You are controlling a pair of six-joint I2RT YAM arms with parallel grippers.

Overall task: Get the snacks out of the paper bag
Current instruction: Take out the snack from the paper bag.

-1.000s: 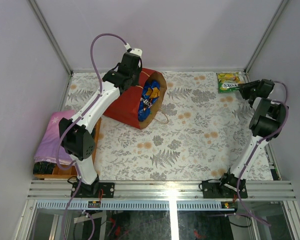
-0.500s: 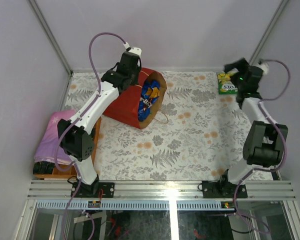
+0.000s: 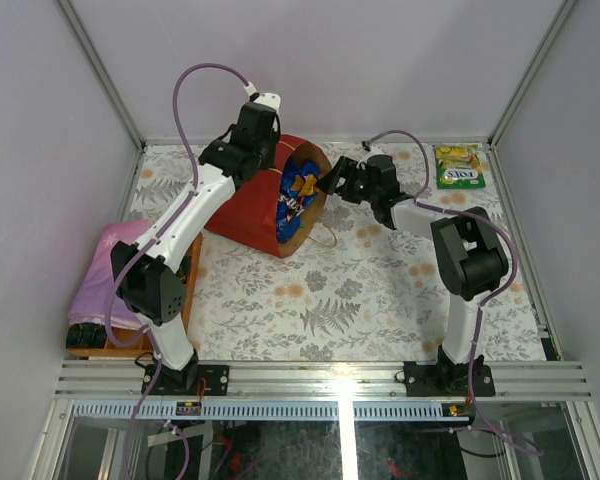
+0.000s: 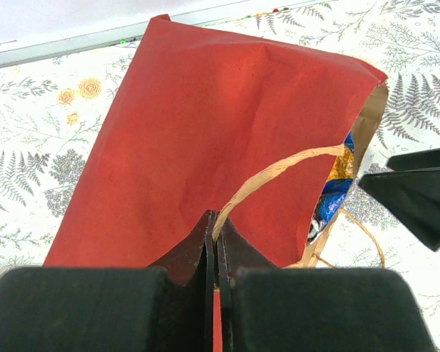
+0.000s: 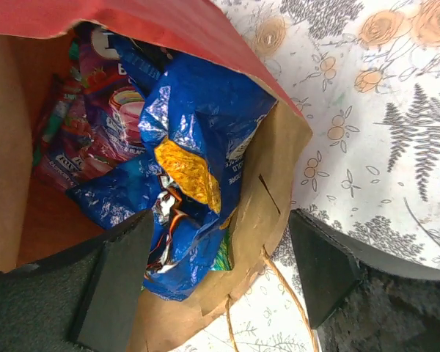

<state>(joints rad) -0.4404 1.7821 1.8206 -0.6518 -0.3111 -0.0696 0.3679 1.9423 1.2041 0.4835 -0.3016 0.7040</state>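
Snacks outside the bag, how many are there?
1. A green-yellow packet lies at the table's far right corner. The rest sit inside the red paper bag, some maybe hidden.

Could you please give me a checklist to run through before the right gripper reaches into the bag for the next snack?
1. Left gripper holding the paper bag: ok, fingers shut on its tan handle.
2. Bag mouth facing the right gripper: ok.
3. Right gripper open: ok, fingers spread either side of the blue chip bag.
4. Chip bag reachable: ok, it sits foremost at the mouth.
5. Purple packets free of the chip bag: cannot tell, they are partly hidden behind it.
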